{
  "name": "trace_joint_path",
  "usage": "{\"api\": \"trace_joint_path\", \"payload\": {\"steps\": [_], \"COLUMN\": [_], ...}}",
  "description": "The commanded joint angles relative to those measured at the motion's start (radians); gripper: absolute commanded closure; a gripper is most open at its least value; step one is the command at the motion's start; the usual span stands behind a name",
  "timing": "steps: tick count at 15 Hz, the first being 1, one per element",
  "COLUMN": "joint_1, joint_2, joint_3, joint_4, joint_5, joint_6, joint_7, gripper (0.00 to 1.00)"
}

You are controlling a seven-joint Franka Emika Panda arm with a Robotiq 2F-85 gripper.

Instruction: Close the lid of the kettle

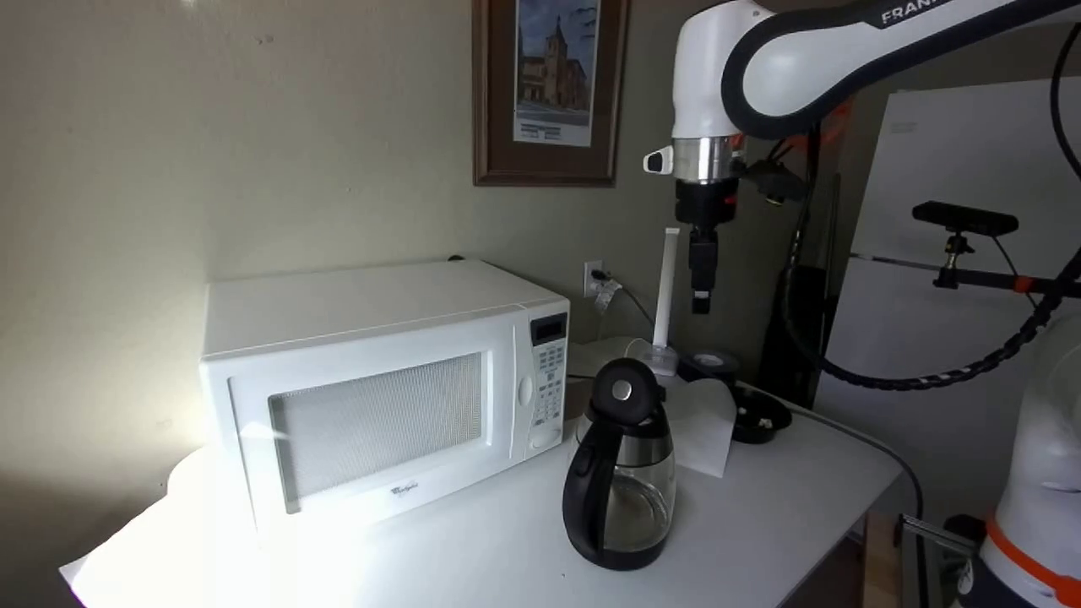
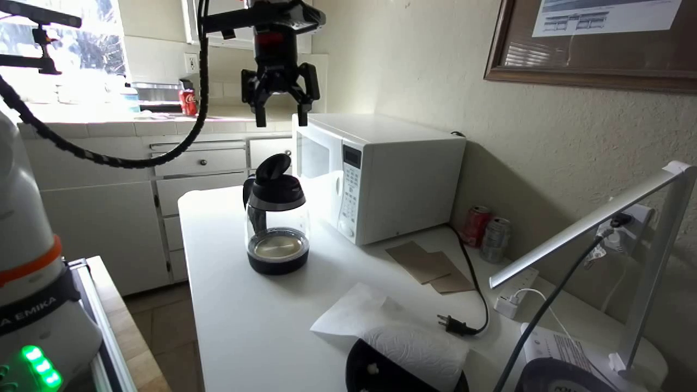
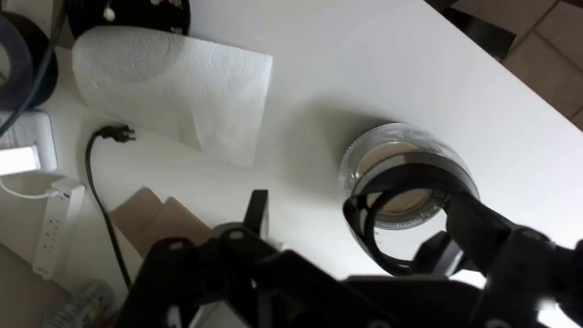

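The kettle (image 1: 629,498) stands upright on the white table, with clear glass, a black top and a black handle; it also shows in an exterior view (image 2: 277,231) and in the wrist view (image 3: 401,171). Its round black lid (image 1: 622,388) is swung up on the handle side, standing steeply tilted in both exterior views (image 2: 273,166). In the wrist view I cannot tell the lid from the dark gripper parts. My gripper (image 1: 702,301) hangs well above the table, fingers down, apart from the kettle. Its fingers are spread and empty (image 2: 281,117); it also shows in the wrist view (image 3: 357,214).
A white microwave (image 2: 411,190) stands beside the kettle, with a picture frame (image 1: 481,101) on the wall. Paper towel (image 2: 403,337) lies over a black pan (image 2: 359,365). A loose plug (image 2: 457,325), brown cardboard (image 2: 430,267), cans (image 2: 495,239) and a lamp (image 2: 588,223) are nearby.
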Motion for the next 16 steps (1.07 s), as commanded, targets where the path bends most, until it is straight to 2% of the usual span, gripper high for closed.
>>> {"api": "trace_joint_path", "payload": {"steps": [1, 5, 12, 13, 14, 16], "joint_1": [0.070, 0.119, 0.130, 0.129, 0.129, 0.131], "joint_2": [0.012, 0.053, 0.123, 0.130, 0.140, 0.155], "joint_3": [0.034, 0.056, 0.061, 0.063, 0.065, 0.067], "joint_4": [0.018, 0.020, 0.024, 0.025, 0.028, 0.032], "joint_5": [0.050, 0.096, 0.143, 0.146, 0.150, 0.162], "joint_6": [0.011, 0.063, 0.168, 0.176, 0.172, 0.162], "joint_7": [-0.012, -0.007, 0.003, 0.005, 0.009, 0.006], "gripper": [0.00, 0.00, 0.00, 0.25, 0.26, 0.42]}}
